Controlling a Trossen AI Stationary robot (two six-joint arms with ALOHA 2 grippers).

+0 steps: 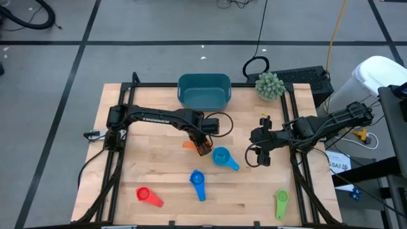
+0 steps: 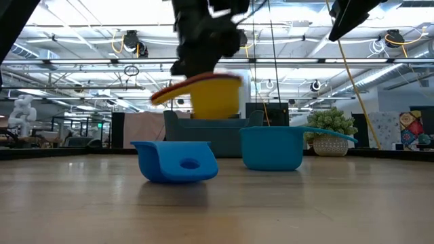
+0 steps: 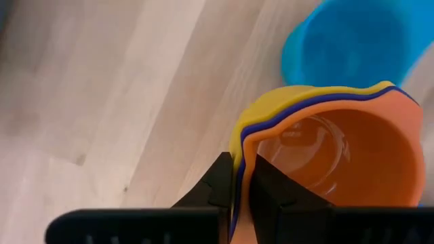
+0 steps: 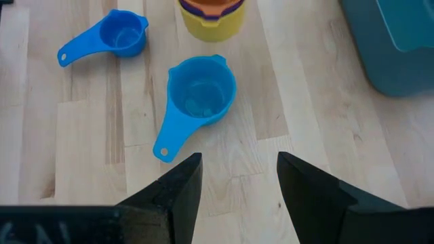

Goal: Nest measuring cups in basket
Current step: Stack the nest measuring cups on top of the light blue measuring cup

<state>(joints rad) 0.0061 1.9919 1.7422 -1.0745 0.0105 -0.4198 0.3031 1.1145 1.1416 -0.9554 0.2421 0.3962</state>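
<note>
Left hand (image 1: pixel 203 147) mid-counter, fingers (image 3: pixel 220 186) clamped on the rim of a nested stack (image 3: pixel 325 156): orange cup inside, dark blue next, yellow outermost. Stack lifted clear of the counter (image 1: pixel 159 172) in the low view, hanging right under the hand. Light blue cup (image 1: pixel 222 157) just beside the stack, resting on the wood. Blue cup (image 1: pixel 198 182) nearer the front edge, red cup (image 1: pixel 147 195) front left, green cup (image 1: pixel 281 203) front right, all well apart from the hand. Basket (image 1: pixel 203 91) at the far edge, well beyond the stack. Right hand (image 4: pixel 237 186) hovering to the right of centre, fingers apart, gripping nothing, light blue cup lying ahead of it.
</note>
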